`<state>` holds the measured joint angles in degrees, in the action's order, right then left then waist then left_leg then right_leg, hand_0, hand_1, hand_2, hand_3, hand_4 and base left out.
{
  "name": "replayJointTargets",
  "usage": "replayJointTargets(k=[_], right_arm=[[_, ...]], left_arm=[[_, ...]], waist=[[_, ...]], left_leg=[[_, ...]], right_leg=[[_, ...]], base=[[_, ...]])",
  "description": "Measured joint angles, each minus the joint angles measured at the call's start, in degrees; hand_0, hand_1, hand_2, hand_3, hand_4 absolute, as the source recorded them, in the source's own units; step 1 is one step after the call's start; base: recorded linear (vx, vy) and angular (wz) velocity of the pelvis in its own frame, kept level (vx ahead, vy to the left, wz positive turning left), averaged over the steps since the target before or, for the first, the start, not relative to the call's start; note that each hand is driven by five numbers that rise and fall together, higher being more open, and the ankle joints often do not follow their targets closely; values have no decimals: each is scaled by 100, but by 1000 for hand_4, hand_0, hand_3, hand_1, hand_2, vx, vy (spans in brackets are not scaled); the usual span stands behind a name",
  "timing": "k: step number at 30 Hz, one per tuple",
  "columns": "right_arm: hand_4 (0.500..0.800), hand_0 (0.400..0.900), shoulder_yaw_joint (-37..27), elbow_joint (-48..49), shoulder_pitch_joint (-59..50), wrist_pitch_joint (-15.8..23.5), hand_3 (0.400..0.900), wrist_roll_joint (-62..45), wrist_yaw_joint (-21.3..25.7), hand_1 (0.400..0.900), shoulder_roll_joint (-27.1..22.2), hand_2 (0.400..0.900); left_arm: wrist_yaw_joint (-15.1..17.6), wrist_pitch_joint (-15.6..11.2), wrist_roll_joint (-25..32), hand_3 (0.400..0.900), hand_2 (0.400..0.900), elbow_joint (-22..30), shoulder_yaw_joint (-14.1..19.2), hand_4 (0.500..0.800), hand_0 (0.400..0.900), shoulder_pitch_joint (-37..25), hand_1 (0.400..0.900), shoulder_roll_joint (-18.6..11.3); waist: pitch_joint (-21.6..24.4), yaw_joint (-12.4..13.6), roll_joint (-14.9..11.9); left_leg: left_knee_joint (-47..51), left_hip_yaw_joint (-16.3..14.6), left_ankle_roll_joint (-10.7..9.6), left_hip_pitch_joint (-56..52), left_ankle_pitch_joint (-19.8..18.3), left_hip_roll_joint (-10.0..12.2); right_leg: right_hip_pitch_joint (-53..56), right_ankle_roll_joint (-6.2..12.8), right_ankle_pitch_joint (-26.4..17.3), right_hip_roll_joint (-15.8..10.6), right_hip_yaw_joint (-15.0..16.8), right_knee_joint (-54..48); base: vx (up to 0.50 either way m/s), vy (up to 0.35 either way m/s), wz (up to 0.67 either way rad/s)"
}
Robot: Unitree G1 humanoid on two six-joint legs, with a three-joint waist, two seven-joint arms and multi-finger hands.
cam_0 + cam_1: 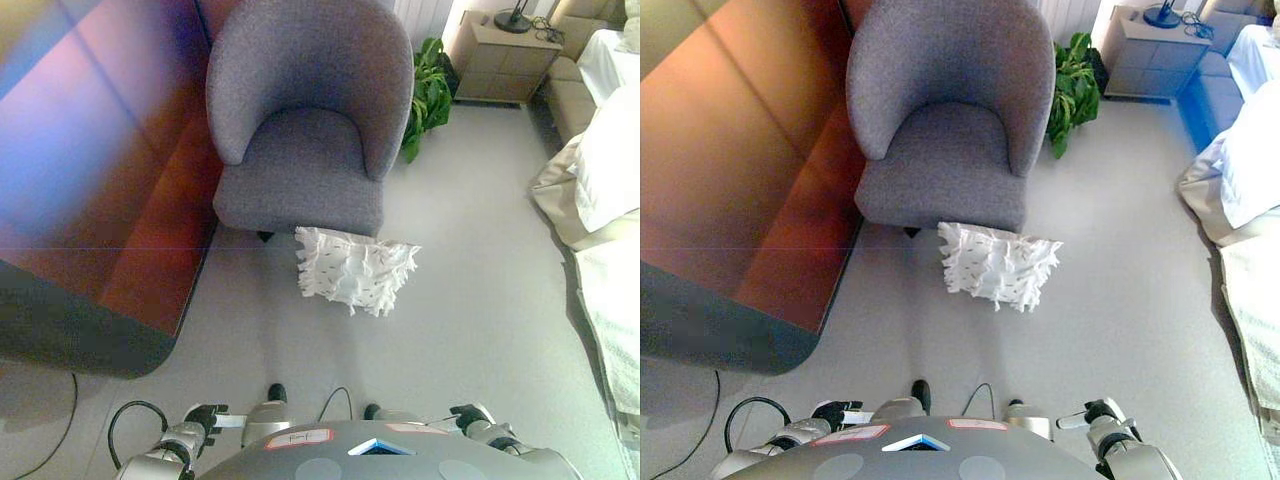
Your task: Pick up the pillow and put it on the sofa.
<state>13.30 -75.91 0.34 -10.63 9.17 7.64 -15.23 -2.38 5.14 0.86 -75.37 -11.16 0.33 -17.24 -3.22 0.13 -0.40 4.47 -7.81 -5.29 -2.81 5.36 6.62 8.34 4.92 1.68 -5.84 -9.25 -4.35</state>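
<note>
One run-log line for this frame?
pillow: on floor, before sofa | left hand: low, empty | right hand: low, empty | pickup: not started

Bedroom: bed (pixel 608 150), nightstand (pixel 503 58), grey armchair (pixel 305 120), potted plant (pixel 430 95).

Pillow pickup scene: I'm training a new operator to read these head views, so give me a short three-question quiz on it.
1. True or false: the white pillow already lies on the seat of the grey armchair.
2. Multiple choice: what stands just right of the armchair? A) a floor lamp B) a green potted plant C) a basket
3. Fill in: the left robot hand and the right robot hand are low at the view's bottom edge, and neither ____ the pillow.

Key:
1. False; it lies on the floor in front of the armchair.
2. B
3. touches
</note>
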Motion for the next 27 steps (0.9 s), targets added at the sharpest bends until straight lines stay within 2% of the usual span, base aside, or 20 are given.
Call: replayJointTargets(k=[2, 3, 4, 5, 7, 10, 13, 16, 18, 19, 20, 21, 23, 24, 25, 27], right_arm=[[800, 900, -5, -5, -75, -20, 900, 1, -53, 900, -12, 900], [800, 900, -4, -24, -223, -24, 900, 2, -76, 900, 15, 900], [800, 900, -3, -42, -271, -32, 900, 4, -93, 900, 39, 900], [800, 900, 1, -46, -522, -60, 900, 3, -106, 900, 77, 900], [800, 900, 3, -52, -621, -84, 900, 5, -101, 900, 12, 900], [800, 900, 5, -73, -593, -137, 900, 53, -96, 900, -230, 900], [800, 900, -4, -187, -523, -177, 900, 58, -186, 900, -338, 900], [800, 900, -8, -244, -401, -92, 900, 59, -220, 900, -330, 900], [800, 900, -7, -257, -379, 34, 900, 66, -218, 900, -330, 900], [800, 900, -2, -281, -345, 86, 900, 76, -216, 900, -325, 900], [800, 900, 0, -281, -340, 94, 900, 78, -213, 900, -315, 900], [800, 900, -17, -274, -323, 219, 900, 80, -212, 900, -179, 900], [800, 900, -22, -245, -320, 292, 900, 87, -204, 900, 46, 900], [800, 900, -20, -247, -299, 292, 900, 89, -205, 900, 90, 900], [800, 900, -19, -273, -270, 334, 900, 109, -206, 900, 220, 900], [800, 900, -61, -283, -467, 364, 900, 254, -180, 900, 228, 900]], left_arm=[[9, 1, 0, 900, 900, -20, -12, 800, 900, -86, 900, -14], [22, -8, 2, 900, 900, -84, -4, 800, 900, -192, 900, -56], [34, -14, 2, 900, 900, -87, 19, 800, 900, -260, 900, -90], [46, -52, 7, 900, 900, -105, 144, 800, 900, -412, 900, -192], [38, -45, 25, 900, 900, -113, 146, 800, 900, -414, 900, -183], [-7, -102, 129, 900, 900, -114, 144, 800, 900, -332, 900, 9], [-45, -93, 177, 900, 900, -213, 144, 800, 900, -334, 900, 160], [-72, -68, 181, 900, 900, -315, 149, 800, 900, -128, 900, 213], [-71, -34, 206, 900, 900, -357, 178, 800, 900, 21, 900, 250], [-71, -29, 223, 900, 900, -350, 225, 800, 900, 83, 900, 276], [-66, -30, 225, 900, 900, -351, 248, 800, 900, 85, 900, 276], [-49, -50, 230, 900, 900, -320, 422, 800, 900, 133, 900, 224], [-51, -116, 227, 900, 900, -205, 468, 800, 900, 81, 900, 94], [-50, -124, 228, 900, 900, -177, 468, 800, 900, 72, 900, 62], [-49, -167, 228, 900, 900, -100, 478, 800, 900, -91, 900, -26], [-63, -165, 222, 900, 900, -63, 469, 800, 900, -314, 900, -20]], waist=[[-112, 2, 7], [-231, 10, -59], [-313, 20, -114], [-624, 138, -263], [-729, 249, -327], [-781, 235, -146], [-907, 394, 15], [-972, 524, 53], [-932, 641, 94], [-847, 670, 135], [-845, 668, 111], [-794, 750, -92], [-744, 798, -213], [-728, 790, -243], [-615, 782, -391], [-607, 806, -317]], left_leg=[[-205, 10, -56, 135, 3, 103], [-573, 19, -90, 375, -18, 127], [-851, 49, -100, 522, -11, 137], [-1826, 152, -171, 969, 33, 216], [-2578, 225, -405, 1341, 257, 331], [-1933, 24, -412, 1364, 209, 406], [-481, -84, -435, 1295, 257, 403], [-117, -267, -429, 1301, 276, 471], [-372, -568, -405, 1259, 258, 548], [-469, -659, -253, 1153, 291, 503], [-484, -666, -184, 1150, 343, 469], [-668, -792, 21, 1164, 331, 241], [-1059, -838, 537, 1188, 128, 106], [-1139, -847, 540, 1214, 53, 65], [-1510, -824, 646, 1388, -251, -135], [-1646, -843, 712, 1404, -443, -230]], right_leg=[[-101, -38, 55, 81, -37, 123], [-293, -147, 172, 81, 15, 368], [-363, -176, 189, 76, 41, 459], [-489, -295, 252, 66, 170, 753], [-381, -431, 203, 69, 332, 726], [-309, -541, 184, 176, 232, 675], [-195, -637, 124, 314, 314, 449], [176, -602, 146, 331, 371, 204], [367, -444, 247, 260, 428, 91], [469, -334, 313, 161, 434, 26], [487, -314, 327, 125, 442, 9], [556, -188, 450, -132, 373, 158], [603, -207, 589, -278, 202, 561], [611, -199, 599, -315, 181, 572], [640, -61, 690, -527, 86, 643], [503, 34, 644, -640, 8, 1013]], base=[[16, -251, -28], [67, -190, -33], [111, -145, -38], [188, -18, -33], [290, 85, -27], [412, 149, -27], [451, 176, -26], [485, 224, -12], [456, 238, -11], [333, 168, -6], [451, 213, 11], [462, 236, 22], [482, 272, 22], [415, 280, 14], [349, 254, 6], [377, 294, 5]])
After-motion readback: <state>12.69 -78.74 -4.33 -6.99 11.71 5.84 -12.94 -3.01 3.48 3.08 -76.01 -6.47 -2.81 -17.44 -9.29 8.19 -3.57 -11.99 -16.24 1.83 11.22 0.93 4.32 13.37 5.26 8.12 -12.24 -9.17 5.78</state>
